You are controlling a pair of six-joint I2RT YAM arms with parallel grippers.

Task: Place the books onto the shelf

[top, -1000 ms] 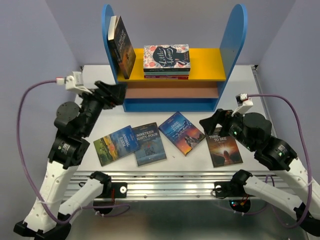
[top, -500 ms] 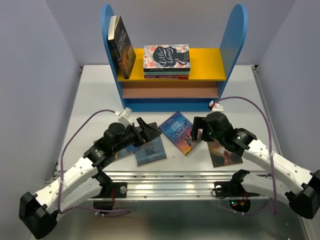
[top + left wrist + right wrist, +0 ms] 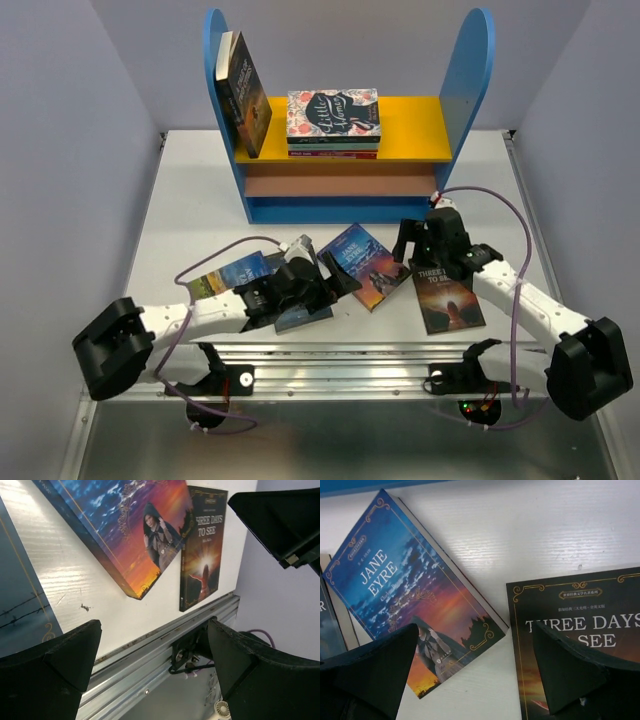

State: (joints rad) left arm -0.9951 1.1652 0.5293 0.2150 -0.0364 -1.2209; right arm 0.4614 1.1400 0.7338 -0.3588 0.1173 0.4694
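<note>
Jane Eyre (image 3: 415,595), thin blue-and-sunset paperback, lies flat under the right gripper (image 3: 475,630)'s wide fingers, just ahead of the left gripper (image 3: 150,645)'s wide ones; the arms may collide.

Bright, even overhead light; soft shadows on the table (image 3: 190,210). Glare along its near-edge rail (image 3: 340,372). Wrist-view tool fingers (image 3: 365,675) look dark, blurred.

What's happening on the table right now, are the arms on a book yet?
Neither arm holds anything. The left gripper is open, low over the table by the near corner of Jane Eyre. The right gripper is open above the gap between Jane Eyre and Three Days to See. Those, the green-landscape book and a dark blue book lie flat; one dark book leans on the shelf's yellow board.
</note>
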